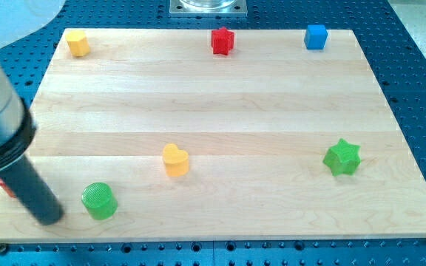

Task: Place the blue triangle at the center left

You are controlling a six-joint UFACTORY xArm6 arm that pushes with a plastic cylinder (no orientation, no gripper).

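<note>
The only blue block point(315, 35) I can see stands at the view's top right edge of the board; its shape looks square from here, and no blue triangle can be made out. My tip point(49, 216) rests at the board's bottom left, just left of the green cylinder point(98, 200), with a small gap between them. It is far from the blue block. A small red block point(6, 186) is mostly hidden behind the rod at the left edge.
A yellow block point(78, 43) sits at the top left corner and a red star point(222, 40) at top centre. A yellow heart point(174, 159) lies below centre. A green star point(342, 157) is at the right. The wooden board point(220, 103) lies on a blue perforated table.
</note>
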